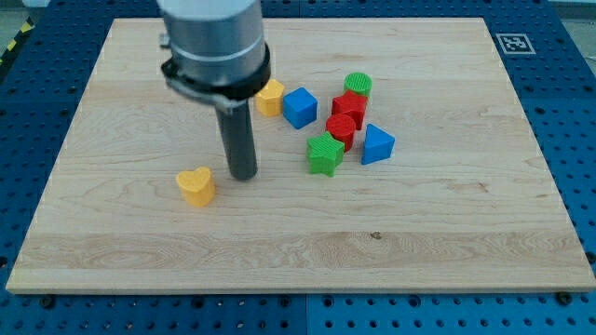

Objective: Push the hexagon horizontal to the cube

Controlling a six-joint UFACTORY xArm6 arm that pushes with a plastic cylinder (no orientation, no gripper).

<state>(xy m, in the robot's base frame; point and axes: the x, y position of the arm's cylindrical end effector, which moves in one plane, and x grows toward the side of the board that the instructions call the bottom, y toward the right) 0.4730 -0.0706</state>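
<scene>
A yellow hexagon point(270, 97) lies just left of a blue cube point(300, 107), touching it, near the board's upper middle. My tip point(243, 174) rests on the board below and left of the hexagon, well apart from it, and just right of a yellow heart point(196, 185). The arm's grey body hides part of the board left of the hexagon.
Right of the cube stand a green cylinder point(357, 85), a red block point(349, 107), a red cylinder point(341, 128), a green star point(324, 154) and a blue triangle point(376, 144), clustered. The wooden board point(447, 242) lies on a blue pegboard table.
</scene>
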